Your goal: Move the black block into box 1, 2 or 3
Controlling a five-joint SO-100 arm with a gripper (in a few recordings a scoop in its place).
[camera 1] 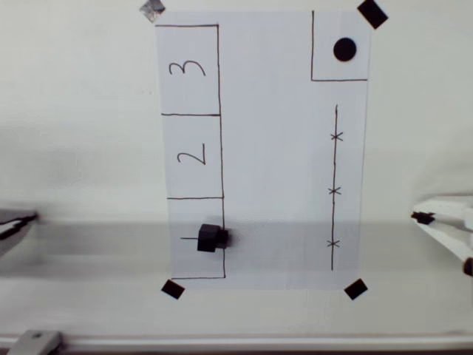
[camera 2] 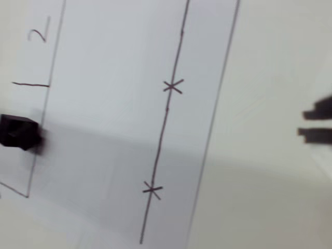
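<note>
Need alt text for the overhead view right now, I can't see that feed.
A black block sits in the bottom rectangle of a taped-down white sheet, over its right border line, below rectangles marked 2 and 3. The white gripper is at the right edge, off the paper.
</note>
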